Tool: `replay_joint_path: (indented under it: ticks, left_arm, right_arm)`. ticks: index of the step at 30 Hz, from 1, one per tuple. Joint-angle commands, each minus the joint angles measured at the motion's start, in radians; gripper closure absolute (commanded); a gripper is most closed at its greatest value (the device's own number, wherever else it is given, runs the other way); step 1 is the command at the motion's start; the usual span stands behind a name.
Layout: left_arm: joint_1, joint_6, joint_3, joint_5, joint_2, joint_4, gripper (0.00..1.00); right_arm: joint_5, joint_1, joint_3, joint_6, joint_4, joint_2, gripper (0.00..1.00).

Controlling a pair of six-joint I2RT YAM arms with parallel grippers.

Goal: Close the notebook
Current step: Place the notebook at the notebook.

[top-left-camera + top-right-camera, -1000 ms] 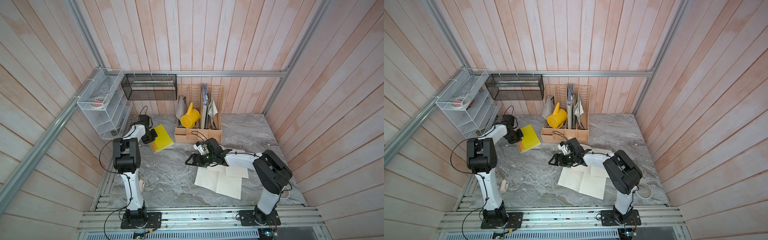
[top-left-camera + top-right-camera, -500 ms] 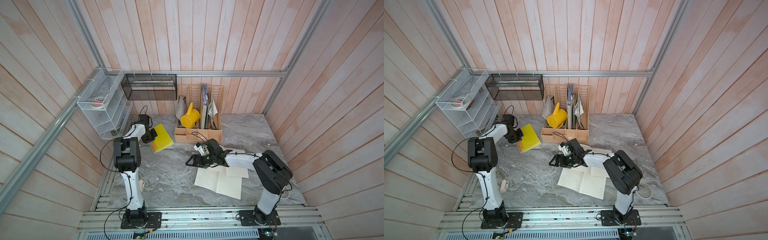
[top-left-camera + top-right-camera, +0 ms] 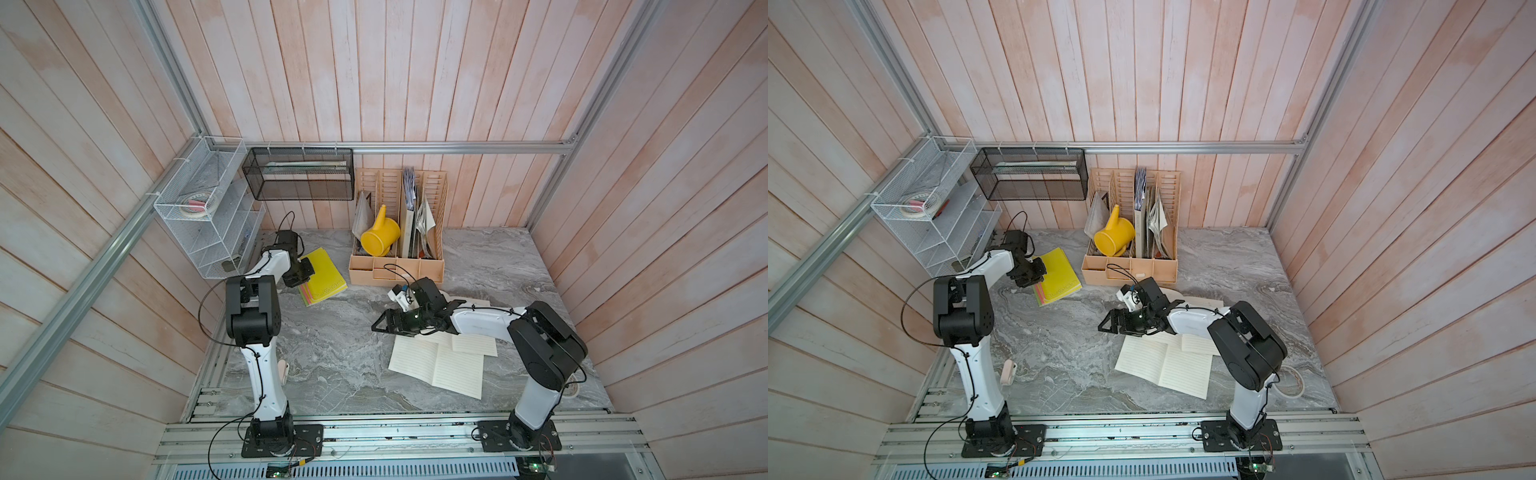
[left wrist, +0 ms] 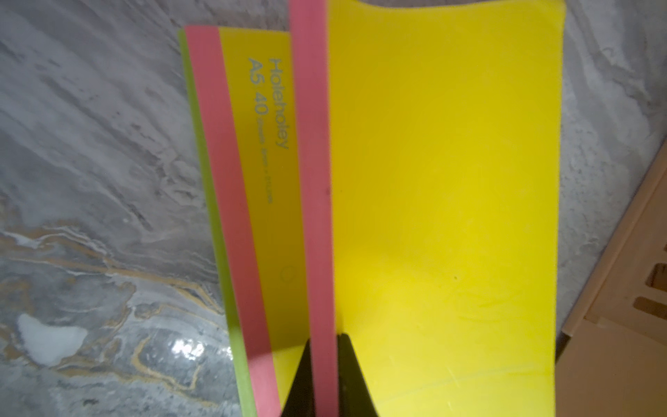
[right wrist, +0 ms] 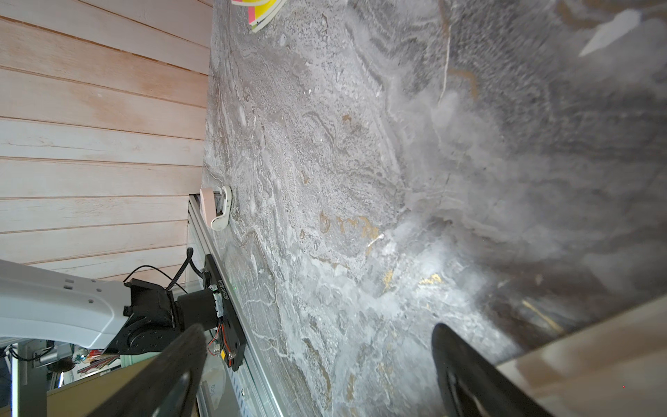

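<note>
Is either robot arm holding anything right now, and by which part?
The left gripper pinches the yellow notebook by the pink edge of its lifted cover. The right gripper is open, holding nothing.

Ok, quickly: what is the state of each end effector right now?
Left end effector: closed, holding the yellow notebook by its cover.
Right end effector: open, holding nothing.

Yellow notebook [image 4: 444,180] — pink and green leaves [image 4: 231,180] — and a grey, gold-veined marble table [image 4: 90,144].
</note>
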Motion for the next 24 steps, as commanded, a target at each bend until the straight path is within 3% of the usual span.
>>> replay_joint_path:
  ticks: [1,6,12,24]
  left_arm:
    - [0.014,0.044,-0.056,-0.073,0.044,-0.094,1.0]
    - [0.014,0.043,-0.065,-0.072,0.021,-0.096,1.0]
    - [0.014,0.047,-0.089,-0.051,0.003,-0.087,0.76]
    - [0.015,0.048,-0.132,-0.07,-0.077,-0.076,0.68]
  right_arm:
    - [0.016,0.014,-0.005,0.001,0.002,-0.024,0.02]
    - [0.023,0.018,-0.009,0.005,0.002,-0.034,0.02]
    - [0.034,0.024,-0.006,0.005,-0.008,-0.047,0.02]
    - [0.046,0.049,0.0,0.009,-0.013,-0.054,0.02]
